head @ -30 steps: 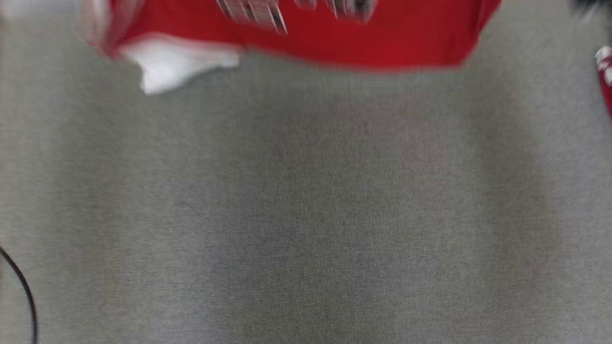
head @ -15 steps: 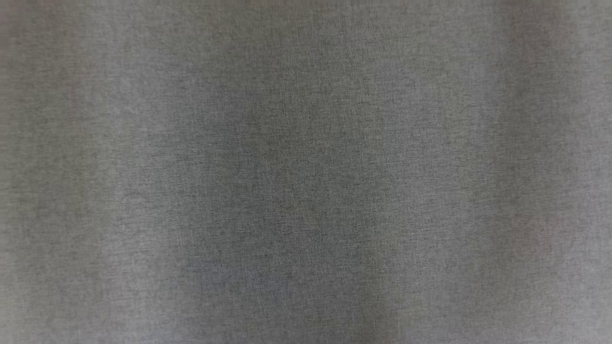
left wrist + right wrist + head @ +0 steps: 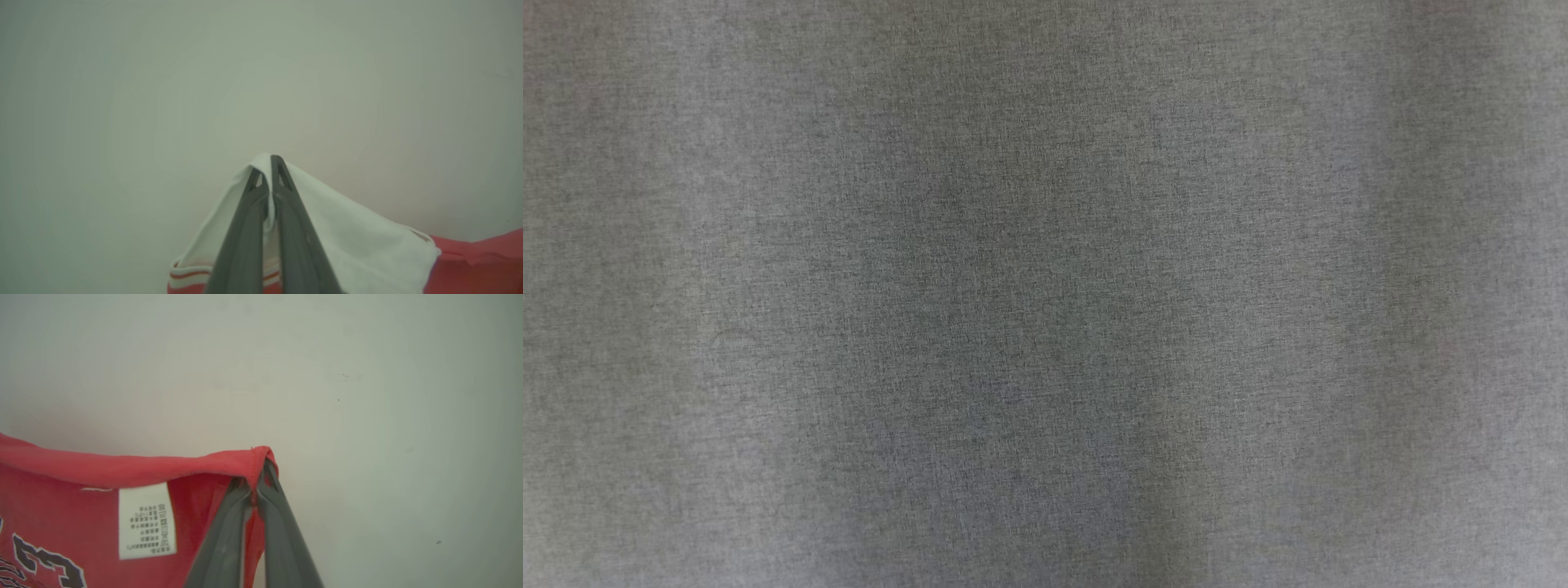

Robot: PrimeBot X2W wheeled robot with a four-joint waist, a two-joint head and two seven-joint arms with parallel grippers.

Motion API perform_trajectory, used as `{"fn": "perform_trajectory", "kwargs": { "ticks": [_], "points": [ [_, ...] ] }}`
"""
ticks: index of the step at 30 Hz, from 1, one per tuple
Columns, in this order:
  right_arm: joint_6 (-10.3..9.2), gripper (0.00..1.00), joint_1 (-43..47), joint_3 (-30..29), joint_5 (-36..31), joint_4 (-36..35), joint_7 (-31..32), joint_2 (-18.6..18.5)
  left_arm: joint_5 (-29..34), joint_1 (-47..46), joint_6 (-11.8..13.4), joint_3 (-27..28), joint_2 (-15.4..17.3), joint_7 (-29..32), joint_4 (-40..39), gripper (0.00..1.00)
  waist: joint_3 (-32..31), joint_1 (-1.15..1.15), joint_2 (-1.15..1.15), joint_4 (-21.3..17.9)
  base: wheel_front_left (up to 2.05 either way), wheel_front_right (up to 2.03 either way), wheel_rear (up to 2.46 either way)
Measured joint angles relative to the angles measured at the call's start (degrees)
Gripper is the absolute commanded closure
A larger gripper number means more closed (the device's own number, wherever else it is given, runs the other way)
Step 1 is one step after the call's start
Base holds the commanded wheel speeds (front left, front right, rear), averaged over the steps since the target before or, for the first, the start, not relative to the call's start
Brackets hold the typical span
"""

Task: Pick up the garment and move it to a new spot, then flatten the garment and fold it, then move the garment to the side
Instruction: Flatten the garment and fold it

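Since a second earlier, the head camera had swung off the red garment (image 3: 61, 486), which then lay along its top edge, onto the grey bench (image 3: 1045, 294). The garment hung stretched between both hands; where over the bench could not be told. The left hand (image 3: 265, 169) was clamped tight on a white sleeve (image 3: 359, 237). The right hand (image 3: 256, 473) was pinched closed on a red hem corner near the care label (image 3: 147, 520). The cloth looked soft, light and limp, likely to sag and bunch, so hems and corners seemed the best holds.
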Motion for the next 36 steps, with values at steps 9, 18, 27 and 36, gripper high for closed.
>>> {"fn": "perform_trajectory", "kwargs": {
  "ticks": [9,18,27,36],
  "points": [
    [0.0,1.0,-1.74,4.01,1.62,2.3,-1.66,-0.02,-2.24,-0.83,-0.01,-3.1,0.6,-1.98,1.43,1.0,0.28,0.0,0.0,-0.1,0.0,0.0,0.0],
    [0.0,1.0,-1.93,6.58,3.88,5.12,-4.53,0.38,-5.72,1.05,-0.01,-5.86,0.75,-5.16,1.68,1.0,-0.57,-0.01,-0.01,0.8,0.0,0.0,0.0],
    [0.0,1.0,10.63,8.64,8.79,2.76,-7.88,1.63,-14.43,18.56,-0.02,-8.38,6.12,-7.98,-5.93,1.0,-4.03,-0.02,-0.02,0.62,0.0,0.0,0.0],
    [0.0,1.0,32.75,10.01,11.57,-7.87,-8.79,0.48,-19.61,47.84,2.1,-0.2,9.81,-9.79,-23.12,1.0,-10.31,-0.02,-0.02,0.71,0.0,0.0,0.0]
  ]
}}
